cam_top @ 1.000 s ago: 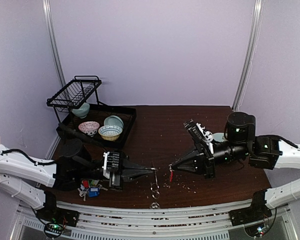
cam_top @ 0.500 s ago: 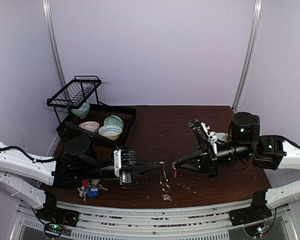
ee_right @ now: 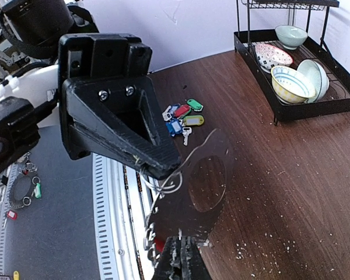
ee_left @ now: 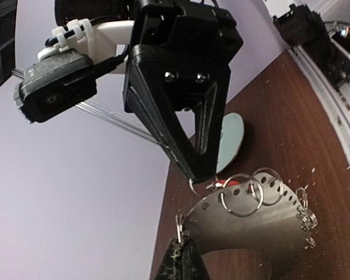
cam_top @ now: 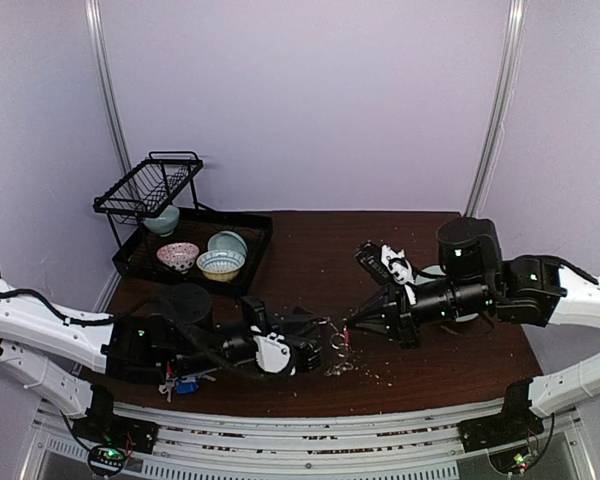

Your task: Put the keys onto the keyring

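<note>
Both claws are clamped shut, the left gripper (ee_left: 182,254) pinching the rim of the keyring (ee_left: 245,224) above the near edge of the table (ee_left: 315,116), the right gripper (ee_left: 194,175) apparently nipping the red key (ee_left: 235,191) against it, so a misaligned push could twist the keyring free or drop the key.

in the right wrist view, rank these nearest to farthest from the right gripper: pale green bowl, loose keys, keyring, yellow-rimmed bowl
From the right gripper:
1. keyring, just ahead of it.
2. loose keys, on the table beyond, left of centre.
3. yellow-rimmed bowl, in the black tray, upper right.
4. pale green bowl, at the tray's far end.
</note>
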### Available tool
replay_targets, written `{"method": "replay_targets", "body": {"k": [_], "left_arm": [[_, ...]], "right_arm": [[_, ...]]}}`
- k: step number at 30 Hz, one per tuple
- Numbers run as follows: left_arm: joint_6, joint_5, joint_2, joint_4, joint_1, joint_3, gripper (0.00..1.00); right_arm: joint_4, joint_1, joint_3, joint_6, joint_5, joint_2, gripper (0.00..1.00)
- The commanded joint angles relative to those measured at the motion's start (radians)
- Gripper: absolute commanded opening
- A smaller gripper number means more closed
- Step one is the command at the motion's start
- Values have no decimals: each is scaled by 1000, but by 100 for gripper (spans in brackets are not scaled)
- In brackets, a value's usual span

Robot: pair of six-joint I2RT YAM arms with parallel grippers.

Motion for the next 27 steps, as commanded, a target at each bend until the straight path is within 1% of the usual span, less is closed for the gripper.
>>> {"method": "replay_targets", "body": {"k": [1, 6, 10, 17, 20, 24, 27], "left_arm": [[248, -176, 9, 99, 2, -23, 0], [438, -240, 8, 213, 1, -81, 0], [564, -247, 7, 304, -2, -137, 0], [834, -271, 30, 519, -18, -256, 0], [923, -264, 44, 621, -18, -299, 0], [991, -266, 63, 681, -31, -317, 0], [1033, -281, 81, 709, -39, -325, 0]], "right_arm": [[-78, 3, 73, -31, 74, 16, 0], [-139, 2, 146, -68, 105, 61, 0], [-200, 2, 223, -87, 134, 110, 0], [-191, 2, 319, -135, 142, 183, 0], [-191, 2, 331, -167, 168, 214, 0], [-183, 8, 323, -217, 195, 243, 0], [-148, 17, 303, -276, 172, 252, 0]]}}
